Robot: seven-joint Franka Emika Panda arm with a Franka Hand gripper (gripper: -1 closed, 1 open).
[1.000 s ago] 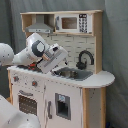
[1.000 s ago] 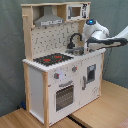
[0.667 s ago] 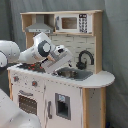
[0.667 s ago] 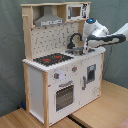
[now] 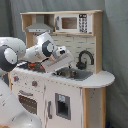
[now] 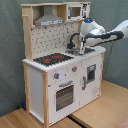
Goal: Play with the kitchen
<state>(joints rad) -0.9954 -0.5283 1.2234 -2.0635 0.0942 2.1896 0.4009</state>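
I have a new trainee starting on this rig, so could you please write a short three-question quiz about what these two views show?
1. True or false: the pincer is down at the sink, close to the black faucet.
2. In the second exterior view, the hob lies on which side of the sink: the second exterior view's left or the second exterior view's right?
3. Which sits highest on the kitchen? A) the oven window B) the microwave C) the knobs

Key
1. True.
2. The second exterior view's left.
3. B, on the top shelf, next to the grey hood.
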